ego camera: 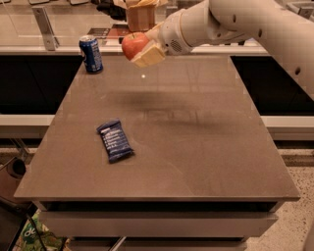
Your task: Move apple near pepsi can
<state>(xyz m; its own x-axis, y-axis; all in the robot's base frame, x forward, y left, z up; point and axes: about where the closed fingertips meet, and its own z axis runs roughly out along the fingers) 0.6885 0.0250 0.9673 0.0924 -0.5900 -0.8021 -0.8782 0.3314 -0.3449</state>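
My gripper (142, 47) is shut on the red-orange apple (133, 44) and holds it in the air above the far part of the brown table (196, 147). The white arm reaches in from the upper right. The blue pepsi can (91, 54) stands upright at the table's far left corner, to the left of the apple and a little apart from it.
A flat dark-blue snack bar wrapper (115, 140) lies on the left middle of the table. A brown paper bag (141, 14) stands on the counter behind the table, past a glass partition (44, 27).
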